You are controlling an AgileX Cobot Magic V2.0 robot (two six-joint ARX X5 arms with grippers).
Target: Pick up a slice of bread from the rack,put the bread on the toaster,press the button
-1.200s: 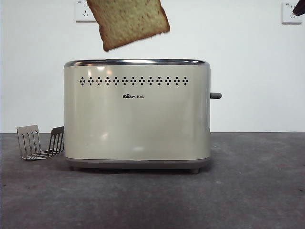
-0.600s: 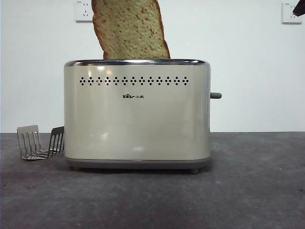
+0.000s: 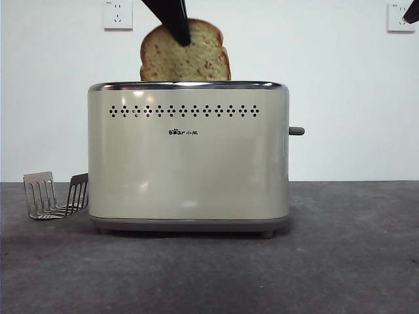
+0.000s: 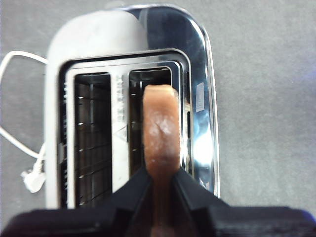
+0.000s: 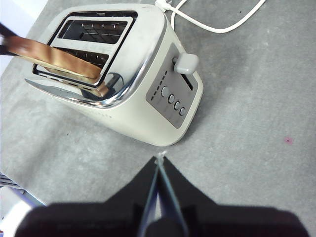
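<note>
Over the toaster (image 3: pixel 188 157), slice of bread (image 3: pixel 196 60) half sunk in one slot, left gripper (image 4: pixel 162 183) clamped on its crust, other slot empty, right gripper (image 5: pixel 159 165) closed, well clear.

The toaster (image 3: pixel 188 157) stood mid-table, with the rack (image 3: pixel 55 195) just beside its left end and the button (image 3: pixel 296 131) jutting from its right end. The slice of bread (image 3: pixel 186 55) stood upright in one slot, its upper part above the rim, pinched by the left gripper (image 4: pixel 162 180).
</note>
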